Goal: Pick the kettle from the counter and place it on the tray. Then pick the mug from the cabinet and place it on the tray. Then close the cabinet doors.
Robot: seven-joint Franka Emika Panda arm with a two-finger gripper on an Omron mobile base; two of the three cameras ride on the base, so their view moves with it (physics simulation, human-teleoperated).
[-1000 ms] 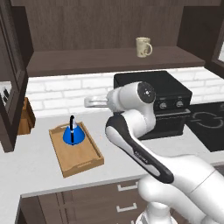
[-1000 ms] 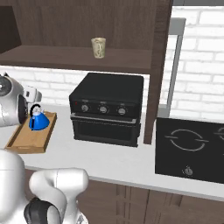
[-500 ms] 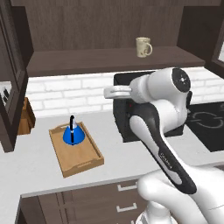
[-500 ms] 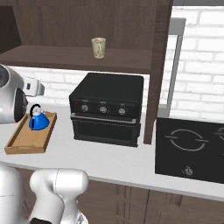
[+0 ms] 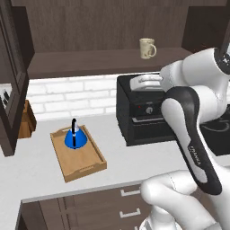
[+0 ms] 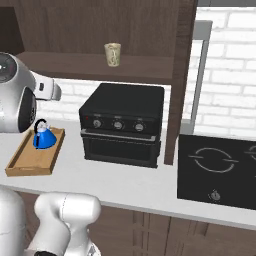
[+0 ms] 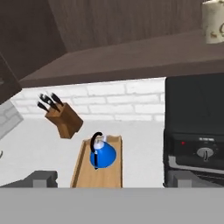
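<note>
The blue kettle (image 5: 74, 138) (image 6: 43, 138) (image 7: 102, 155) stands upright at the far end of the wooden tray (image 5: 85, 164) (image 6: 30, 162) (image 7: 84, 168) on the light counter (image 5: 134, 155). A beige mug (image 5: 147, 48) (image 6: 113, 54) (image 7: 213, 22) sits on the shelf of the dark cabinet (image 5: 90, 60). One cabinet door (image 5: 11, 76) hangs open at the left. My gripper (image 5: 137, 82) (image 7: 113, 179) floats short of the oven and to its left, right of the tray and below the shelf. It is open, its fingertips (image 7: 41, 178) wide apart with nothing between them.
A black countertop oven (image 5: 143, 114) (image 6: 122, 125) stands right of the tray, under the mug. A wooden knife block (image 5: 27, 119) (image 7: 64, 118) sits left of the tray by the brick wall. A black cooktop (image 6: 220, 170) lies at the far right. Bare counter lies in front of the oven.
My arm has swung right and upward, carrying the open gripper from above the tray. The kettle has stayed on the tray.
</note>
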